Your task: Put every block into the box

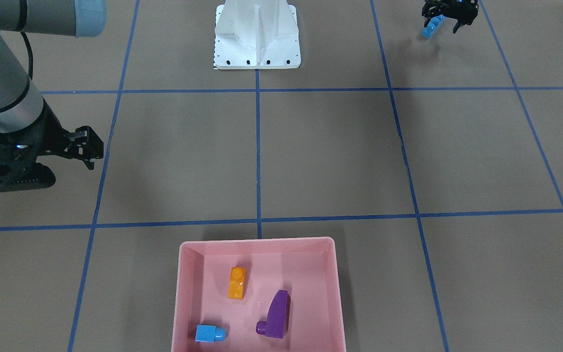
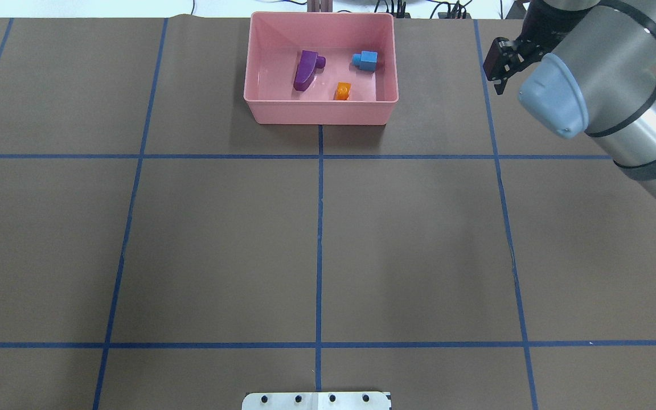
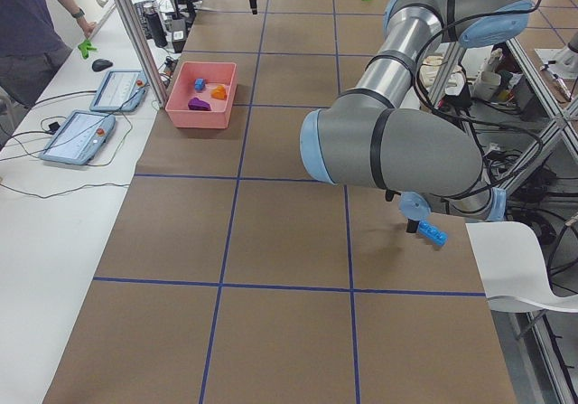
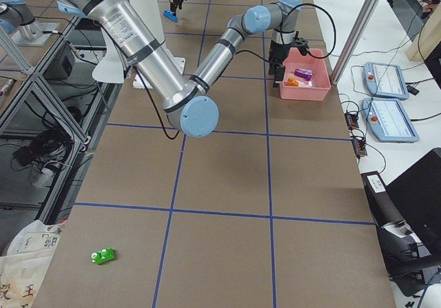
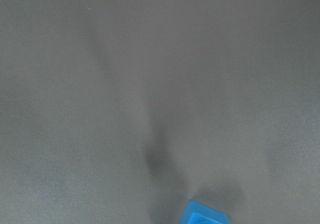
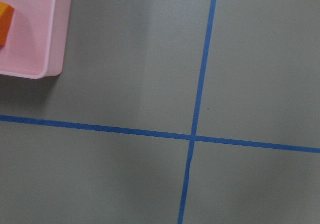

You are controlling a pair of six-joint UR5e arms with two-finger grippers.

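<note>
The pink box [image 1: 257,241] holds the orange brick [image 1: 236,282], the purple sloped block [image 1: 276,315] and the small blue cube [image 1: 209,333]. The box also shows at the far edge of the overhead view [image 2: 319,115]. My left gripper [image 1: 442,24] is open above the long blue block [image 1: 432,27], which lies on the table, far from the box, near the robot's side. The block's tip shows in the left wrist view [image 5: 205,216]. My right gripper [image 1: 88,149] is open and empty beside the box [image 2: 500,71]. The green block [image 4: 103,255] lies alone near the table's right end.
The white robot base [image 1: 257,34] stands at the table's edge on the robot's side. Blue tape lines [image 2: 319,228] grid the brown table. A bench with tablets [image 3: 117,89] and an operator [image 3: 32,24] runs along the far side, behind the box.
</note>
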